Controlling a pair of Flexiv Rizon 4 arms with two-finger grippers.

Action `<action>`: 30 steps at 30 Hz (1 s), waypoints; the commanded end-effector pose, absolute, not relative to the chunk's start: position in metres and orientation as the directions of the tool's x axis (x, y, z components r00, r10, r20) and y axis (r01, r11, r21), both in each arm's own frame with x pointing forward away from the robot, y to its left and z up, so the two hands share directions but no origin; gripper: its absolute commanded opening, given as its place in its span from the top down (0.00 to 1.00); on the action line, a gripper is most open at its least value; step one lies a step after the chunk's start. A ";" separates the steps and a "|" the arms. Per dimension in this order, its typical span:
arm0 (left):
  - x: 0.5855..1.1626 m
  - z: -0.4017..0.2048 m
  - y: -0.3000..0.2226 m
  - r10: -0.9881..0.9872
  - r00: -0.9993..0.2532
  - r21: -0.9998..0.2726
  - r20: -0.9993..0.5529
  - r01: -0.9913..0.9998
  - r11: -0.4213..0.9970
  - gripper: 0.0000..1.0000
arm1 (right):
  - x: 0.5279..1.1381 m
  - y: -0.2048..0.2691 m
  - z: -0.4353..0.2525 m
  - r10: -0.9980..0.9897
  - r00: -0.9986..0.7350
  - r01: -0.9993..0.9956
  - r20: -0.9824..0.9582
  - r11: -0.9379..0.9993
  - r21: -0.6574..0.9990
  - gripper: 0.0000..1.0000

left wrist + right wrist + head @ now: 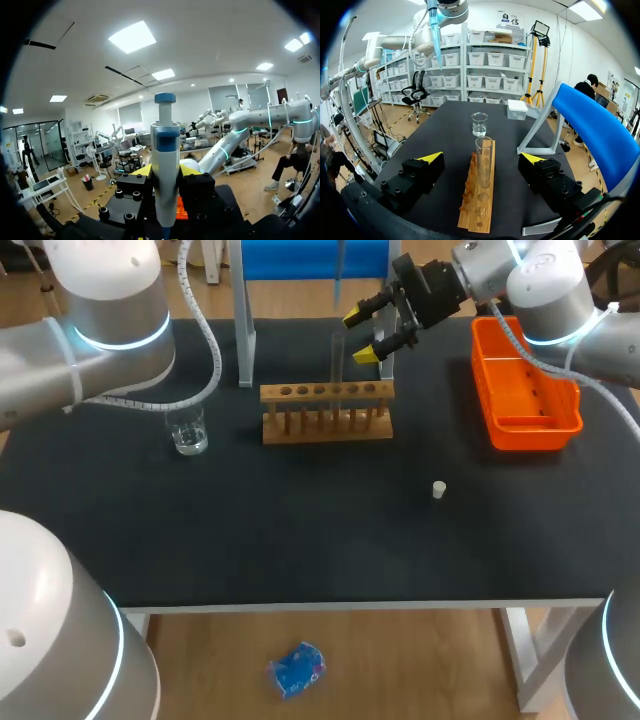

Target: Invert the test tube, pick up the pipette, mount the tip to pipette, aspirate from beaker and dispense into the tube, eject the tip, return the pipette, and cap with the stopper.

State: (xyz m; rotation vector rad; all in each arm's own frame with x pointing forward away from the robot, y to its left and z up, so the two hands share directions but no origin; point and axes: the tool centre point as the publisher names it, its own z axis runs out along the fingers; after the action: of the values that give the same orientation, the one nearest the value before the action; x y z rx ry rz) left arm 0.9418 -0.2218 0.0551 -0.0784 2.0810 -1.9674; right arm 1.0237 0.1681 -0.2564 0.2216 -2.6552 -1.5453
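Observation:
A clear test tube (338,362) stands upright in the wooden rack (326,412). My right gripper (362,334) is open at the tube's upper part. In the right wrist view the tube (484,165) rises between the wide-apart fingers of the right gripper (482,159), and neither finger touches it. My left gripper (165,172) is shut on the white and blue pipette (165,170), held high over the table. The right wrist view shows that pipette (435,30) hanging tip down. A glass beaker (189,432) sits left of the rack. The small white stopper (438,489) lies in front right.
An orange bin (520,390) stands at the right side of the table. A grey stand (243,340) rises behind the rack, with a blue panel behind it. A white box (517,109) sits at the table's far end in the right wrist view.

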 end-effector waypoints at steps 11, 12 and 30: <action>0.966 0.031 -0.218 -0.166 -0.974 -0.988 -0.153 0.147 0.051 1.00 | 1.025 0.168 -0.256 -0.159 -0.987 -0.094 -0.018 0.488 0.868 0.00; 0.968 0.029 -0.217 -0.166 -0.974 -0.988 -0.152 0.145 0.051 1.00 | 1.025 0.168 -0.256 -0.159 -0.987 -0.094 -0.018 0.488 0.868 0.00; 0.993 0.006 -0.219 -0.158 -0.982 -0.994 -0.107 0.102 0.043 1.00 | 1.025 0.168 -0.256 -0.159 -0.987 -0.094 -0.018 0.488 0.868 0.00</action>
State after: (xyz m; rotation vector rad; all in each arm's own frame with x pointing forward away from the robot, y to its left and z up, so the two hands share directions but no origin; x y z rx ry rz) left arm 0.9863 -0.2169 0.0078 -0.0697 2.1201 -2.0432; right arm 1.0237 0.1681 -0.2564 0.2217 -2.6551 -1.5453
